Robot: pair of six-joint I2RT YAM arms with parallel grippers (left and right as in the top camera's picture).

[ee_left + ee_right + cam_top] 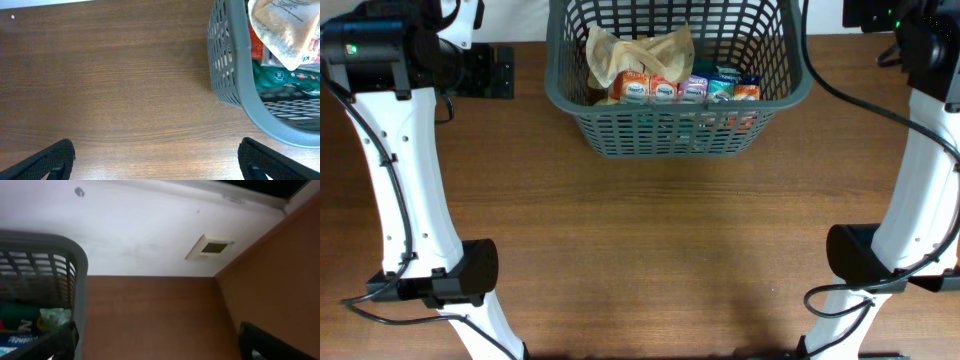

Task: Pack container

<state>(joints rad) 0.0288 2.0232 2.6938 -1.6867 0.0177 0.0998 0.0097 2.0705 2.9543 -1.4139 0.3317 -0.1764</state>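
Left claw point(156, 150) and right claw point(159, 330), each spread wide and empty, container point(240, 60) between them.

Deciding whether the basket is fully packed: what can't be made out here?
Far side of the basket: overhead, cut off by the top edge.
Anything under the crumpled tan bag: overhead, the bag covers it.
Labels on the small packets: too small overhead, blurred in wrist views.
Left claw and right claw: wrist views, cropped by bottom edges.
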